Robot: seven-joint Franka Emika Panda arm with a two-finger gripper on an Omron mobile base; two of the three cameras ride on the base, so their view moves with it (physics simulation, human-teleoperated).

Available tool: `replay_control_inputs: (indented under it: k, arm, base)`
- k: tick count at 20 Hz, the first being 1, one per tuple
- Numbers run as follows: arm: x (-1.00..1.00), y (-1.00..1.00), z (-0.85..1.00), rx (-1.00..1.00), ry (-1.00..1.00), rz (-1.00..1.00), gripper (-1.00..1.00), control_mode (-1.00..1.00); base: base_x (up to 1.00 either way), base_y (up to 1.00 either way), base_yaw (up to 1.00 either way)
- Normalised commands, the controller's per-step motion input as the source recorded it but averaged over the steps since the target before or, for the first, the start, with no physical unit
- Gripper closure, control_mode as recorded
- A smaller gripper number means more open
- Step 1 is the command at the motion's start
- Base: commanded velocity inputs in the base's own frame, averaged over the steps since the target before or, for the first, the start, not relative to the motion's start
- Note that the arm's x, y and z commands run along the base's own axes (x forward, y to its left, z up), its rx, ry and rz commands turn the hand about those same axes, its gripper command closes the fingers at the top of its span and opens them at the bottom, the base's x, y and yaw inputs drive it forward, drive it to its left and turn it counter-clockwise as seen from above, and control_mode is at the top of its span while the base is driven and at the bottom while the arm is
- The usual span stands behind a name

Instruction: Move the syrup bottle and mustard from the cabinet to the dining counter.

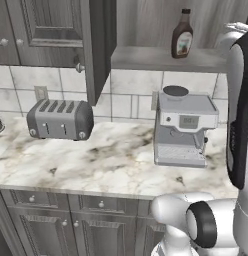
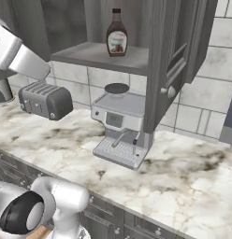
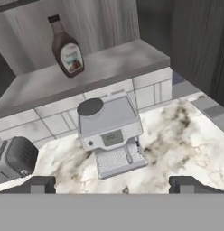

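The syrup bottle [image 1: 182, 40] [image 2: 117, 38] [image 3: 67, 51], dark brown with a pale label, stands upright on the grey shelf of the open cabinet [image 1: 161, 60] [image 2: 97, 55] [image 3: 91, 74]. My gripper [image 3: 114, 185] is open with nothing between its two dark fingertips [image 3: 39, 184]. It hangs above the counter, well short of the shelf, and looks toward the bottle from slightly above and to the right. The mustard and the dining counter are out of view.
A grey espresso machine [image 1: 185, 129] [image 2: 120, 128] [image 3: 111, 135] stands on the marble counter [image 1: 96, 160] directly under the shelf. A toaster [image 1: 60, 119] [image 2: 45, 100] sits to its left. The open cabinet doors [image 1: 98, 45] [image 2: 171, 60] jut out on both sides of the shelf.
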Motion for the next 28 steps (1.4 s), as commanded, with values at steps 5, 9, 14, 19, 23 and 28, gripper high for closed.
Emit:
replay_control_inputs:
  k: [5,9,14,19,23,28]
  arm:
    - [0.5,0.0,0.0,0.0,-0.09,0.0,-1.0,-1.0]
    - [0.6,0.0,0.0,-0.04,-0.24,0.0,-1.0,-1.0]
    - [0.7,0.0,-0.09,-0.13,-0.23,0.0,-1.0,-1.0]
    - [0.77,0.0,-0.22,-0.16,-0.17,-0.02,-1.0,-1.0]
    - [0.91,0.0,-0.08,-0.14,-0.03,-0.06,-1.0,-1.0]
    - [0.89,0.0,0.0,-0.12,0.04,-0.11,-1.0,-1.0]
  base:
    - [0.0,0.0,0.0]
    - [0.0,0.0,0.0]
    - [0.0,0.0,0.0]
    - [0.0,0.0,0.0]
    - [0.0,0.0,0.0]
    - [0.0,0.0,0.0]
